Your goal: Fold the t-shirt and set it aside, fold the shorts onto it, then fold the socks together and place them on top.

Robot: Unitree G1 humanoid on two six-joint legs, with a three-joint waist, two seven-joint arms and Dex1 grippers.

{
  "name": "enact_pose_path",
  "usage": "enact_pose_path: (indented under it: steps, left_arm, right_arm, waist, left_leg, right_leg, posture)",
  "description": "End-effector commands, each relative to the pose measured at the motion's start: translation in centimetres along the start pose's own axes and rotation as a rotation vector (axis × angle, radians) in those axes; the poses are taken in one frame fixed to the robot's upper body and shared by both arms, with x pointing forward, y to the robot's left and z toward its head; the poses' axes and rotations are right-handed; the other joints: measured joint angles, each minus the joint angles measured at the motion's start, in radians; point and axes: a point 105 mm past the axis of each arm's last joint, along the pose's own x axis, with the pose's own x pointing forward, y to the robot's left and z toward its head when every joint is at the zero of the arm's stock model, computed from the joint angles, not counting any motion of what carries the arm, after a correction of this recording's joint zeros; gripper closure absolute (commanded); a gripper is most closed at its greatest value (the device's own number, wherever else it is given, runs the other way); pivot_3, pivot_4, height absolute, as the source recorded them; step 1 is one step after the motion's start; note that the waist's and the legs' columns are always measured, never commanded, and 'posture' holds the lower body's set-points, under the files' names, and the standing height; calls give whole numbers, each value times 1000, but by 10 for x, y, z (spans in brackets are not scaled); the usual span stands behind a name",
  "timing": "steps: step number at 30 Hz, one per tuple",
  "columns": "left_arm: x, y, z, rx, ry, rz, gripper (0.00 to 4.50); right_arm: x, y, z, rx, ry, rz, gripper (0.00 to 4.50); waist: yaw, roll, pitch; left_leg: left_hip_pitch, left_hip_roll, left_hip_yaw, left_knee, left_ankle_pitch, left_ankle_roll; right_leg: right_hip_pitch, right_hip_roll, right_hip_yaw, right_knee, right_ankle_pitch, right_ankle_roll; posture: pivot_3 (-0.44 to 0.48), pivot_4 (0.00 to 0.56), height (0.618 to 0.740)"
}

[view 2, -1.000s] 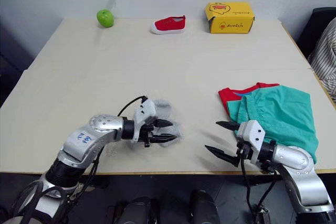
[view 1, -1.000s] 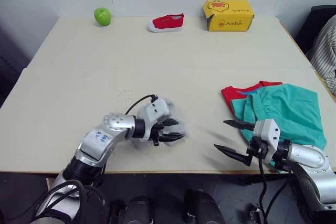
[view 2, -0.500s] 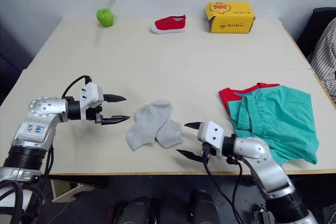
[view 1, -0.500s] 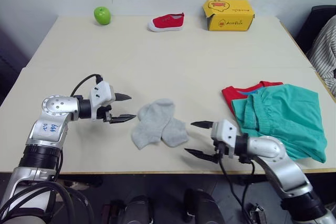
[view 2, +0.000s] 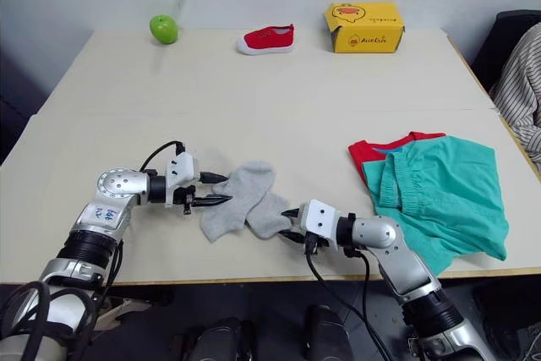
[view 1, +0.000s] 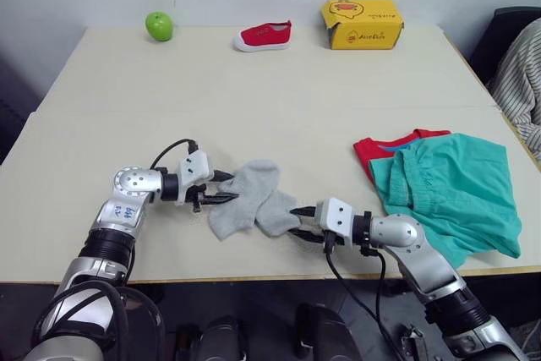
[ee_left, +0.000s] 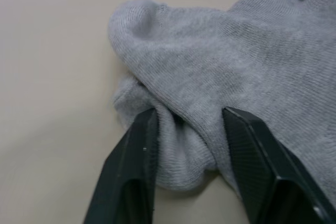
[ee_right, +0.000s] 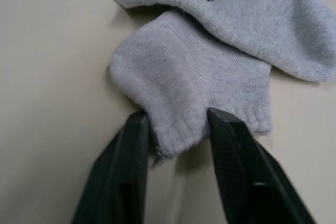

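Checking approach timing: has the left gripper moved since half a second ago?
Yes. The left gripper has moved rightward, toward the socks, and now straddles their edge.

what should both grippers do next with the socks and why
Probably shut both grippers. The left gripper has its open fingers around a bunched edge of the socks, and the right gripper straddles the edge of the other sock from the opposite side. The shorts already lie on the t-shirt, so the socks are what is left.
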Motion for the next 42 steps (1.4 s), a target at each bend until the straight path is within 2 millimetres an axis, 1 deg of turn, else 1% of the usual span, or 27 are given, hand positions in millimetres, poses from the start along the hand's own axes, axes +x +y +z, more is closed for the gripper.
enact_pose_path:
  steps: [1,2,3,4,10,14,17,20,22,23,24,26,28,30,31,32,34,35,36,38,42]
  left_arm:
    - [-5,-11,-14,-58,32,-1,3728]
    - [-7,-16,-15,-65,28,-6,4027]
    - [-9,-20,-15,-74,25,-7,4349]
    - [-11,-24,-15,-80,26,-5,4482]
    - [-18,-39,-6,-135,8,76,4482]
    - [-18,-54,2,-191,-4,143,4482]
    - [-18,-61,5,-228,6,200,4482]
    - [-19,-62,4,-333,-21,272,4482]
    - [-18,-68,4,-334,-8,275,4482]
    - [-19,-68,5,-339,-15,294,4250]
    - [-20,-68,7,-344,-23,312,3957]
    - [-26,-65,16,-340,-66,343,3415]
    - [-37,-61,25,-328,-109,362,2747]
    - [-53,-60,35,-327,-153,361,2084]
    - [-60,-60,39,-333,-169,361,2078]
    - [-68,-61,41,-344,-175,362,2078]
    - [-85,-67,42,-391,-155,343,2078]
    - [-91,-72,40,-413,-128,332,2078]
    - [-94,-75,38,-418,-101,322,2078]
    - [-98,-75,33,-409,-55,338,2078]
    - [-90,-64,35,-370,-74,338,2078]
  right_arm:
    - [-2,-10,6,-38,-23,-10,4276]
    - [-4,-13,5,-42,-19,-10,4500]
    - [-5,-16,4,-49,-15,-9,4500]
    - [-7,-19,3,-57,-11,-9,4500]
    - [-9,-38,-1,-112,-8,-2,4500]
    - [-9,-51,-7,-159,0,32,4500]
    - [-8,-53,-11,-165,7,76,4500]
    - [-7,-56,-16,-125,16,86,4500]
    - [-7,-57,-17,-109,10,96,4500]
    - [-7,-55,-15,-89,-4,116,3993]
    - [-9,-53,-14,-80,-13,136,3749]
    - [-15,-50,-10,-83,-22,173,3110]
    - [-26,-49,-6,-59,-24,219,2391]
    - [-40,-51,-1,-2,-12,275,1665]
    - [-46,-51,1,18,0,297,1251]
    - [-53,-52,2,45,21,327,961]
    - [-62,-56,8,138,54,359,224]
    - [-64,-60,13,193,58,363,56]
    - [-64,-63,19,239,47,363,56]
    - [-60,-64,30,302,23,364,56]
    - [-47,-40,43,338,6,417,56]
  waist:
    - [-2,0,0]
    - [-4,0,0]
    - [-8,0,0]
    - [-10,0,0]
    - [-21,0,0]
    - [-23,0,0]
    - [-22,0,0]
    - [-21,0,0]
    - [-21,0,0]
    - [-21,0,0]
    - [-21,0,0]
    - [-21,0,0]
    - [-20,0,0]
    - [-20,0,0]
    - [-20,0,0]
    - [-20,0,0]
    - [-21,1,0]
    - [-23,1,0]
    - [-27,1,0]
    - [-24,2,1]
    - [-11,2,1]
  left_leg:
    - [0,0,0,0,0,0]
    - [0,0,0,0,0,0]
    - [1,2,0,0,0,0]
    - [0,5,0,0,0,0]
    - [0,6,1,0,0,0]
    - [0,6,1,-1,0,0]
    - [0,6,2,-1,0,0]
    - [1,6,1,-1,0,0]
    - [1,6,1,-1,0,0]
    - [2,6,1,-1,0,0]
    - [2,6,2,-1,0,0]
    - [2,6,2,-1,0,0]
    - [1,6,1,-1,0,0]
    - [0,6,1,-1,0,0]
    - [0,6,1,-1,0,0]
    - [0,6,1,-1,0,0]
    - [0,6,0,-1,0,0]
    - [0,6,0,-1,0,0]
    - [1,6,0,-1,-1,0]
    - [1,8,0,-1,-1,-1]
    - [0,8,-3,-1,-2,-3]
  right_leg:
    - [0,0,0,0,0,0]
    - [0,0,1,0,0,0]
    - [0,0,1,0,0,0]
    - [0,0,1,1,0,0]
    - [0,0,1,1,0,0]
    - [0,0,1,1,0,0]
    - [0,-1,1,1,0,0]
    - [0,-1,2,1,0,0]
    - [0,-2,2,1,0,0]
    - [0,-2,2,0,0,0]
    - [0,-2,2,0,0,0]
    - [0,-2,2,0,0,0]
    - [0,-3,2,0,0,0]
    - [0,-3,2,0,0,0]
    - [0,-4,2,0,0,0]
    - [0,-4,2,0,0,0]
    - [0,-5,2,-1,0,-1]
    - [0,-5,2,-2,0,-1]
    - [0,-5,2,-1,-1,-2]
    - [-1,-5,2,-1,-2,-3]
    - [-1,-4,2,-1,-3,-5]
  posture:
    - [0,150,740]
    - [0,150,740]
    - [0,150,740]
    - [0,150,740]
    - [0,150,740]
    - [0,150,740]
    - [0,150,740]
    - [0,150,740]
    - [0,150,740]
    - [0,150,740]
    - [0,150,740]
    - [0,150,740]
    - [0,150,740]
    - [0,150,740]
    - [0,150,740]
    - [0,150,740]
    - [0,150,740]
    - [0,150,740]
    - [0,150,740]
    - [0,150,740]
    - [0,150,740]
